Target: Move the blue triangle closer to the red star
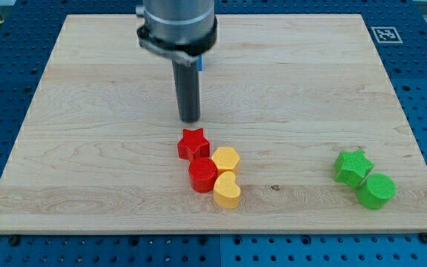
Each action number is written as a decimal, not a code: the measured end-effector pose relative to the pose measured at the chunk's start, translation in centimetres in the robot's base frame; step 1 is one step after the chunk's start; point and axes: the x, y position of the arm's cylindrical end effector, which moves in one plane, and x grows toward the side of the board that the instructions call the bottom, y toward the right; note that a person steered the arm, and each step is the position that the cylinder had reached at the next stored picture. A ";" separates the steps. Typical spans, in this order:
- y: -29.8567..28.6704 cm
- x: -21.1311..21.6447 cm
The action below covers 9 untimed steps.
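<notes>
The red star (193,143) lies on the wooden board (87,148), a little below the view's middle. My tip (190,119) stands just above the star in the view, a small gap apart from it. A sliver of blue (201,63) shows at the right side of the rod, under the arm's body. It is probably the blue block, and the arm hides most of it. Its shape cannot be made out.
A red cylinder (202,175), a yellow hexagon (226,159) and a yellow heart (227,190) cluster right below the red star. A green star (353,165) and a green cylinder (376,190) sit at the lower right, near the board's edge.
</notes>
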 end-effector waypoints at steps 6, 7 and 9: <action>2.6 -13.2; 2.4 -9.9; 2.3 -6.9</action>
